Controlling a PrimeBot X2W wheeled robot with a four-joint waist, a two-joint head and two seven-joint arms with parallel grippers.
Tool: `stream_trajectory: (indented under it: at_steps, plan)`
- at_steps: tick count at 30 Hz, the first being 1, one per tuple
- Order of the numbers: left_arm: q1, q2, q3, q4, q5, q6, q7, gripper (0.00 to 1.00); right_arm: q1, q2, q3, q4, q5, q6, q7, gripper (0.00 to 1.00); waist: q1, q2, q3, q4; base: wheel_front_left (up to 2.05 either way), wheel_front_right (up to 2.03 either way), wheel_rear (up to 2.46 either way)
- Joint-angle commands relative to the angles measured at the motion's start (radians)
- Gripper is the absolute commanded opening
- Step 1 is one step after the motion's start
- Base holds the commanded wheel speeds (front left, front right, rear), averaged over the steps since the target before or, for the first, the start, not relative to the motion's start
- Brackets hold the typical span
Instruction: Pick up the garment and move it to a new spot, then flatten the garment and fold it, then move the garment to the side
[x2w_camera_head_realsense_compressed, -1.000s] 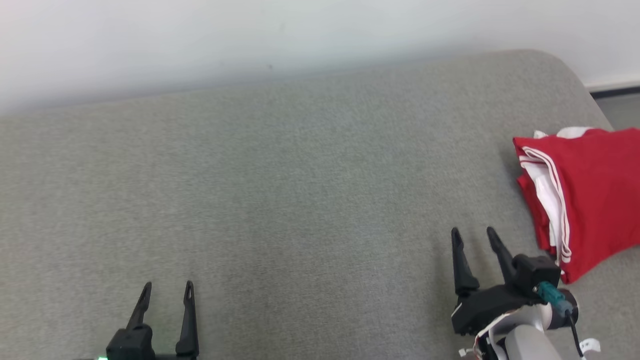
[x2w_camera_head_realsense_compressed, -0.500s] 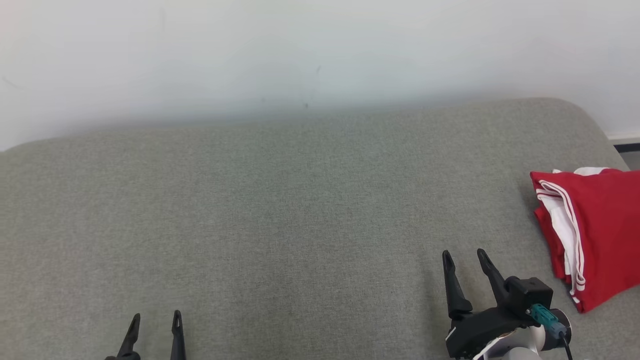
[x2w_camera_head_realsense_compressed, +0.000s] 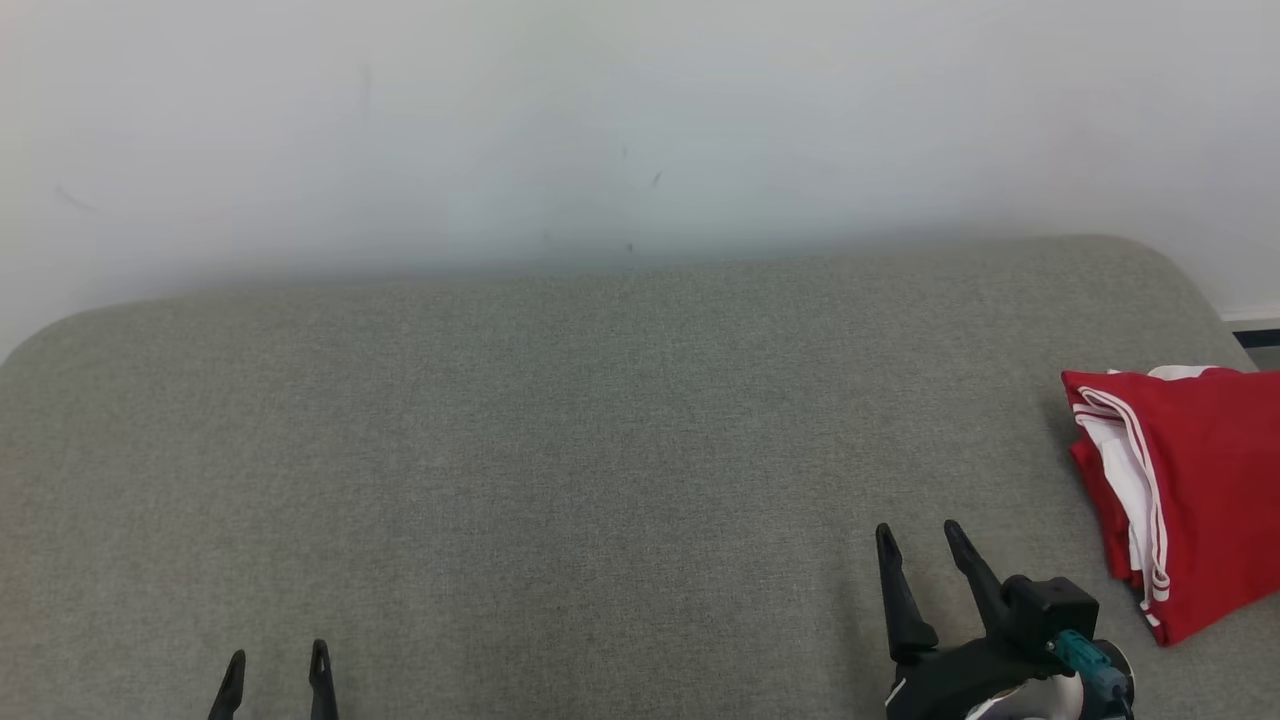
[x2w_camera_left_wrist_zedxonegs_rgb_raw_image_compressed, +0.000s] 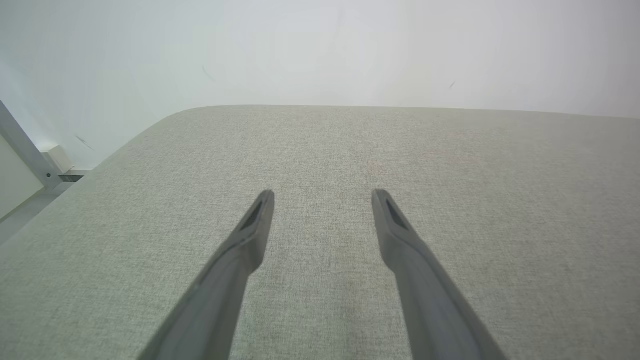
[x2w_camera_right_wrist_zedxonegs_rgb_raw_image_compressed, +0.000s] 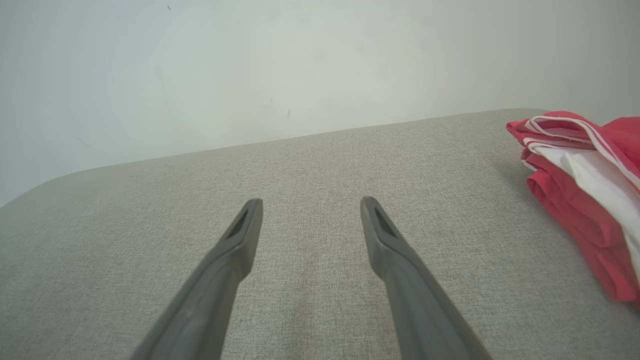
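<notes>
**Scene, by size**

1. Wall (x2w_camera_head_realsense_compressed: 600, 120): pale and bare, with a few faint scuffs. It carries no writing.
2. Grey upholstered surface (x2w_camera_head_realsense_compressed: 560, 450): this carries the work. Its centre and left half are bare.
3. Garment (x2w_camera_head_realsense_compressed: 1190, 480): a red folded stack with a white sleeve layer and red-and-white striped trim showing along its left side. It lies at the right edge of the surface, partly cut off by the head view. The right wrist view shows it off to the side of the fingers and well apart from them.
4. Right gripper (x2w_camera_head_realsense_compressed: 917, 530): jaws spread, nothing between them. It is near the front edge, left of the garment and not touching it.
5. Left gripper (x2w_camera_head_realsense_compressed: 278, 652): jaws spread and empty, at the front edge towards the left.

**Change over the last second**

The whole head view has shifted. More wall shows, and the surface, garment and grippers all sit lower in the picture. This is camera movement. The garment has kept its place at the right edge, and both jaws stay spread.

**Meaning for the task**

Judged from the layout, folding and moving aside look complete, and the robot appears to be straightening up.

**Markings**

No lettering, number or brand can be read; the fold hides any print.
</notes>
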Motion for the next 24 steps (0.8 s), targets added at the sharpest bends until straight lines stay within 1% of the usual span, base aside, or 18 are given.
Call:
stream_trajectory:
  at_steps: [1, 12, 24]
  plan:
    - [0.017, -0.002, 0.007, 0.001, -0.004, 0.0, -0.003, 1.0, 0.013, 0.002, 0.005, -0.001, 0.003, -0.003, 0.001, 1.0, 0.0001, 0.0, -0.004, -0.003, 0.0, 0.0, 0.0]
    - [0.033, -0.002, 0.011, -0.007, -0.019, 0.0, -0.003, 1.0, 0.032, 0.002, 0.022, -0.021, -0.003, -0.003, 0.001, 1.0, 0.0001, 0.0, -0.01, -0.015, 0.0, 0.0, 0.0]
    - [0.029, -0.002, 0.008, -0.004, -0.028, 0.0, -0.003, 1.0, 0.032, 0.002, 0.041, -0.019, 0.007, -0.003, 0.001, 1.0, 0.0001, 0.0, 0.0, -0.006, 0.0, 0.0, 0.0]
